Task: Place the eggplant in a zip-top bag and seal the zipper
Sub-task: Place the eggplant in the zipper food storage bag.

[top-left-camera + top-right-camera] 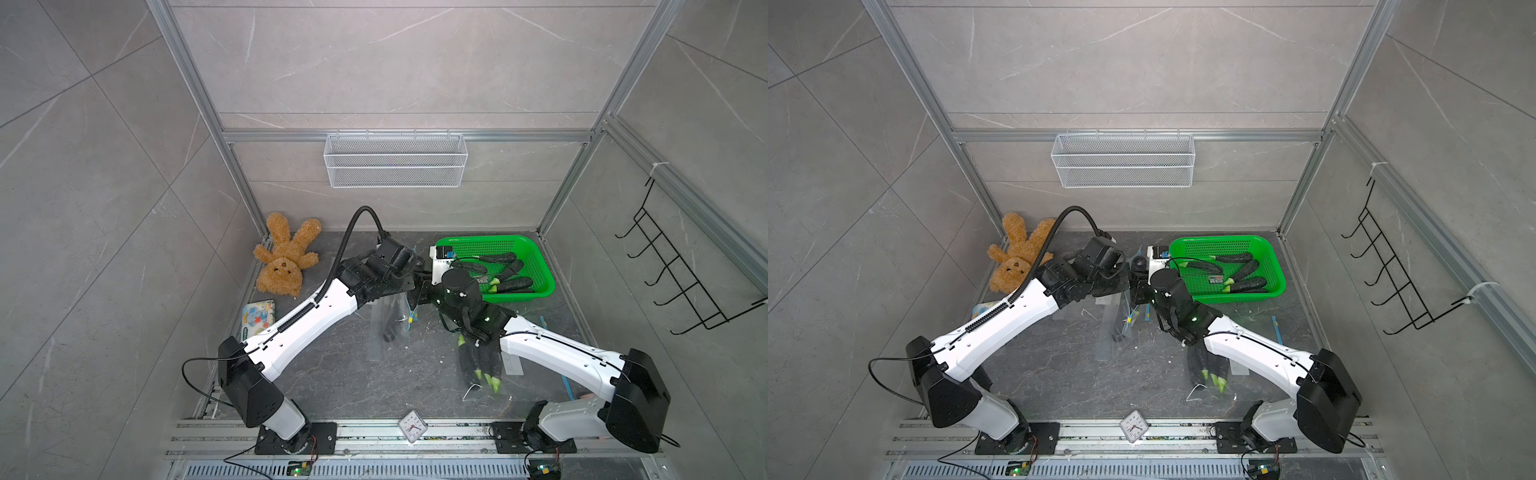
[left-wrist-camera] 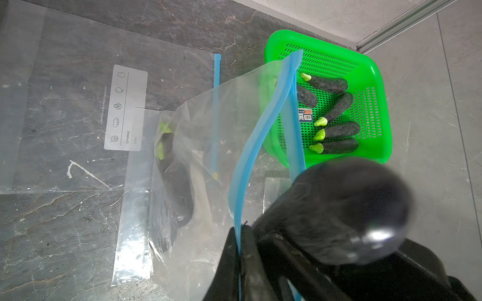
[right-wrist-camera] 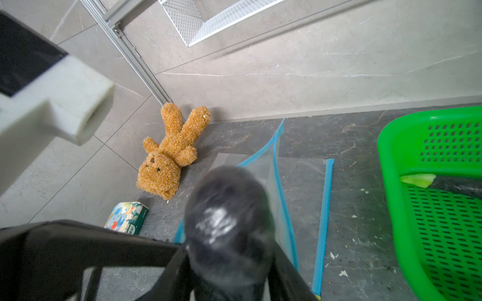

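Eggplant [image 3: 229, 221] – dark and blurred – sits between the fingers of the right claw [image 3: 229, 256], at the open mouth of the zip-top bag [image 2: 208, 135].

Sweep from the left:
- Teddy bear [image 1: 284, 257] and tissue pack [image 1: 257, 318] lie well left of the left claw [image 2: 239, 235].
- Left claw is pinched tight on the bag's blue zipper strip [image 2: 260, 125], holding that edge up off the table [image 1: 332, 374].
- Another eggplant [image 2: 174, 182] lies under clear plastic just past the left claw – can't tell which bag holds it.
- Right claw faces the left claw, close by. Its fingers flank the eggplant on both sides, but I can't tell whether they actually clamp it.
- Green basket [image 1: 540, 266] with more eggplants [image 1: 509, 284] sits just right of the right claw.
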You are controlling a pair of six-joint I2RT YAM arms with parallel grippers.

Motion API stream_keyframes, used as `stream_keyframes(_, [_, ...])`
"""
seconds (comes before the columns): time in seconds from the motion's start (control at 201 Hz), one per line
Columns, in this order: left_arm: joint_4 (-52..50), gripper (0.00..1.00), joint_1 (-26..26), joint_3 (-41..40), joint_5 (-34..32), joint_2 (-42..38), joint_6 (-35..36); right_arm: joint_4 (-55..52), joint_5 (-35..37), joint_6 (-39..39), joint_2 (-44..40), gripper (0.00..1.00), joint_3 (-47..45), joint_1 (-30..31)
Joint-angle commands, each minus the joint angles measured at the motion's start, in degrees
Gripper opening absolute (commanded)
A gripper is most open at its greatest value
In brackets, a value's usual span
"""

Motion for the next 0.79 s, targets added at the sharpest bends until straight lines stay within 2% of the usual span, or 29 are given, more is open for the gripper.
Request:
stream_keyframes(0.0, [0.90, 0.00, 0.11, 0.66, -1.65, -2.15, -0.17, -4.67, -0.29, -2.86, -3.04, 0.57, 4.54, 0.01])
stream_keyframes(0.144, [1.17, 0.00, 0.23, 0.80, -1.78, -2.20, 0.17, -10.84, -2.53, -3.07, -3.64, 0.62, 8.42, -1.27])
stream_keyframes(0.229, [1.09, 0.00, 0.24, 1.01, -1.70, -2.07, 0.35, -15.22, -6.53, -1.12, -4.05, 0.64, 10.20, -5.30])
stream_keyframes(0.423, [0.73, 0.00, 0.51, 0.42, -1.98, -2.42, 0.71, -33.07, -18.54, 0.54, 1.86, 0.72, 20.02, -25.18])
stream_keyframes(0.567, [1.20, 0.00, 0.55, -0.68, -1.96, -3.26, 0.49, -38.77, -23.15, 0.61, 8.36, 0.75, 23.12, -38.52])
stream_keyframes(0.697, [2.01, 0.00, 0.55, -1.80, -2.14, -3.83, 0.46, -43.04, -23.67, -1.88, 18.56, 0.75, 28.33, -45.03])
stream_keyframes(0.786, [2.04, 0.00, 0.55, -1.85, -2.03, -3.60, 0.58, -42.89, -26.17, -3.53, 25.68, 0.71, 31.65, -47.14])
